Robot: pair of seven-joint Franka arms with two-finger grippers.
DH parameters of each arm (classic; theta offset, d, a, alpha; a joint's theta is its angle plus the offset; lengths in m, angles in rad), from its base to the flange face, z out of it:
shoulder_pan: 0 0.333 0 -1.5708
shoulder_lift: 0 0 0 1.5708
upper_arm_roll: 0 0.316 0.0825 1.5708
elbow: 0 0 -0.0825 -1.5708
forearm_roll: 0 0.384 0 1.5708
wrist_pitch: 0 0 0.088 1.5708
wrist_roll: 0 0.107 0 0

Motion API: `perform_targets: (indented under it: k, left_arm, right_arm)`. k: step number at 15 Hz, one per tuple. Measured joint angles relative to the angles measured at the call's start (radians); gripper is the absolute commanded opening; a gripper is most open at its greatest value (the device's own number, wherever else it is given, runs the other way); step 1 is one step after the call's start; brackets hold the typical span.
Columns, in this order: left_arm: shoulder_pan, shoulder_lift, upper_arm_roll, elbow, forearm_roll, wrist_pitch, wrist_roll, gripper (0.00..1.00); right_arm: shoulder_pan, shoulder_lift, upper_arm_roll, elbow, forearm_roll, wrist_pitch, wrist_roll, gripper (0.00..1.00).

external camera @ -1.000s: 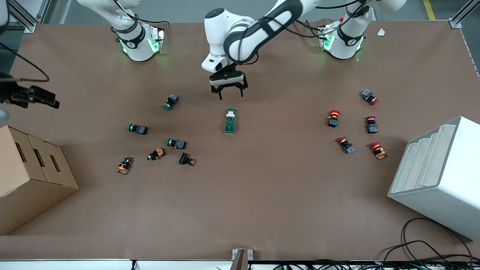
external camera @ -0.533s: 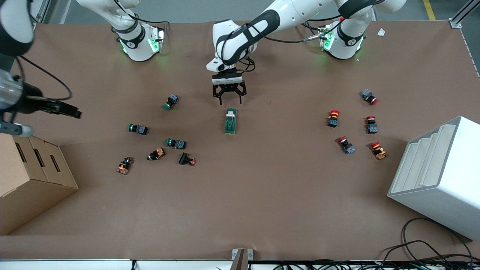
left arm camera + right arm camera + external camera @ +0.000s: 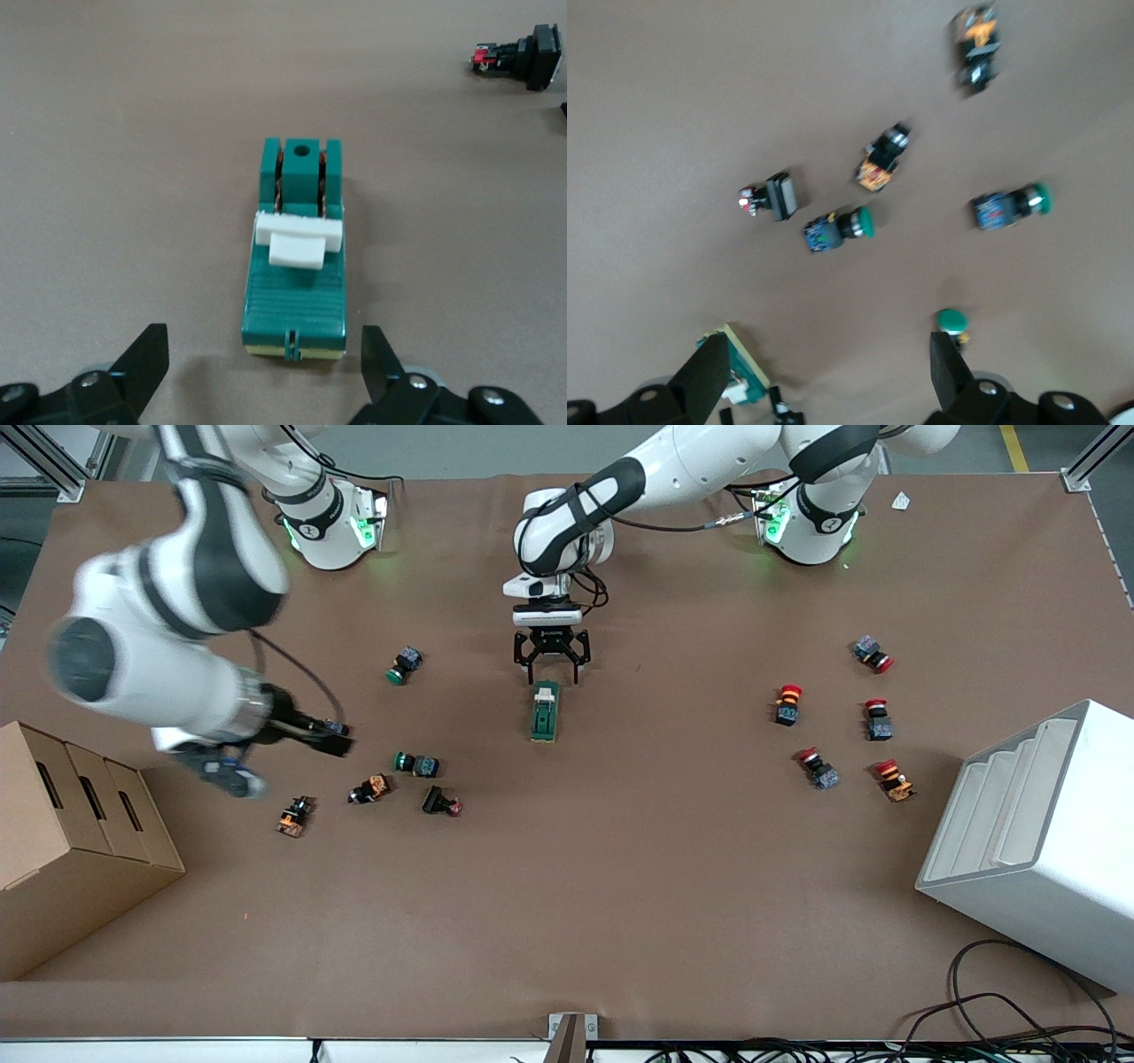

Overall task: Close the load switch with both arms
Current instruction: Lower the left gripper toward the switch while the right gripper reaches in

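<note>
The load switch (image 3: 545, 711) is a dark green block with a white lever (image 3: 299, 241) and lies flat on the table's middle. My left gripper (image 3: 551, 662) is open and low over the table, just at the switch's end toward the robots' bases. In the left wrist view the switch (image 3: 297, 292) lies ahead of the gripper (image 3: 263, 367), with one black finger (image 3: 142, 363) on each side of its near end and not touching it. My right gripper (image 3: 330, 740) is open and empty over the green push buttons. Its wrist view (image 3: 824, 390) shows the switch (image 3: 735, 372) at the edge.
Green, orange and black push buttons (image 3: 416, 763) lie scattered toward the right arm's end, several red-capped ones (image 3: 787, 704) toward the left arm's end. A cardboard box (image 3: 71, 841) and a white bin (image 3: 1036, 841) stand at the table's ends.
My left gripper has come down and closer to the switch's end. My right arm has swung in from the table's edge to over the push buttons.
</note>
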Motion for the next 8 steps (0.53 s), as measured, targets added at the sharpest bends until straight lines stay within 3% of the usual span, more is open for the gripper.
perform_targets:
  k: [5,8]
  left_arm:
    - [-0.043,0.022,0.024,-0.001,0.063,-0.045,-0.088,0.95]
    - [-0.093,0.023,0.06,0.001,0.077,-0.075,-0.117,0.95]
  right_arm:
    - [0.134,0.099,0.001,-0.051,0.117,0.14,0.164,1.0]
    - [0.202,0.154,0.002,-0.073,0.133,0.253,0.267,1.0]
